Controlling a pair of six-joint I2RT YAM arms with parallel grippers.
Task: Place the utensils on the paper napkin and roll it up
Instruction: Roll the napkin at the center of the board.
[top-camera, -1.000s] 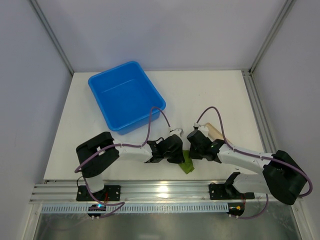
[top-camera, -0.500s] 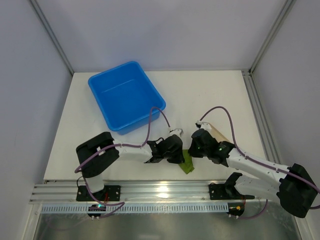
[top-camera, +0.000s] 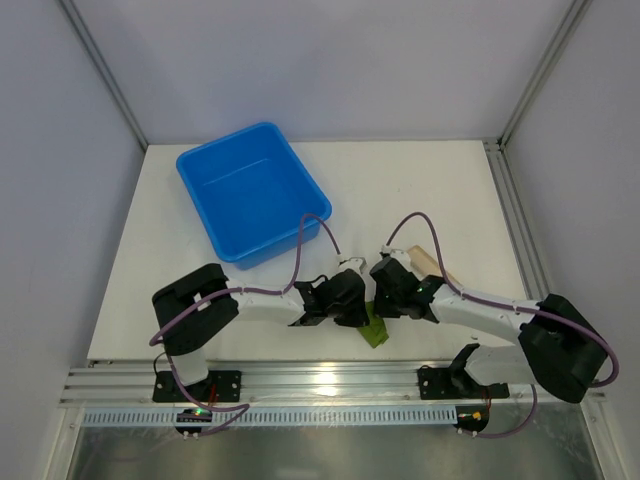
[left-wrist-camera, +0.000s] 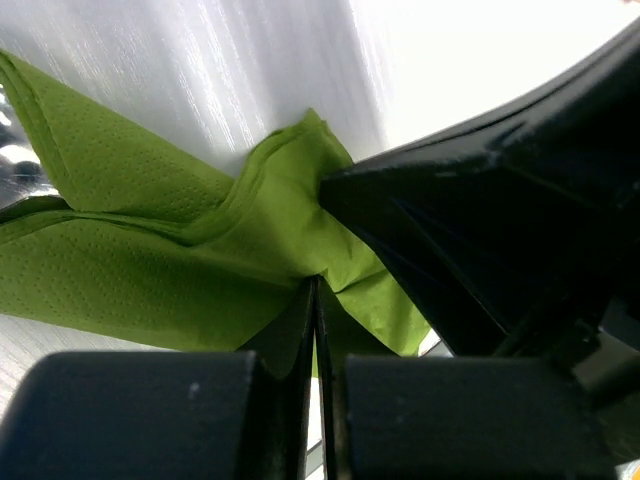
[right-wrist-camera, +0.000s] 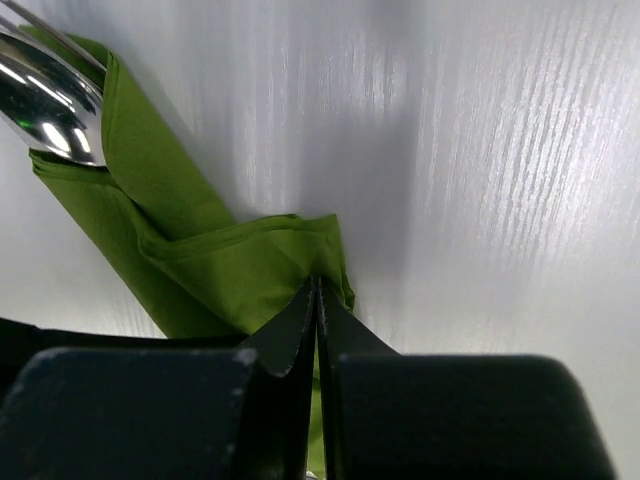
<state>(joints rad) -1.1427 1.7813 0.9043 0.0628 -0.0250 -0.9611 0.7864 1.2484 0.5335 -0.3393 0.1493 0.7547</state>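
Note:
The green paper napkin (top-camera: 375, 330) lies folded and bunched near the table's front edge, between my two grippers. My left gripper (top-camera: 356, 306) is shut on a fold of the napkin (left-wrist-camera: 150, 260), its tips meeting in the left wrist view (left-wrist-camera: 316, 284). My right gripper (top-camera: 384, 300) is shut on another fold of the napkin (right-wrist-camera: 215, 265), its tips pinching the cloth edge (right-wrist-camera: 318, 284). The utensils are wrapped inside: a shiny spoon bowl (right-wrist-camera: 40, 95) and thin tines stick out of the roll's end in the right wrist view. The rest of them is hidden.
A blue plastic bin (top-camera: 252, 192) stands at the back left. A beige cylinder (top-camera: 432, 263) lies just behind my right wrist. The right gripper's black body (left-wrist-camera: 500, 200) fills the right side of the left wrist view. The table's front rail runs close below the napkin.
My right arm swung out to the right half a second ago and has come back left, its gripper staying at the napkin. The left arm and napkin have hardly moved.

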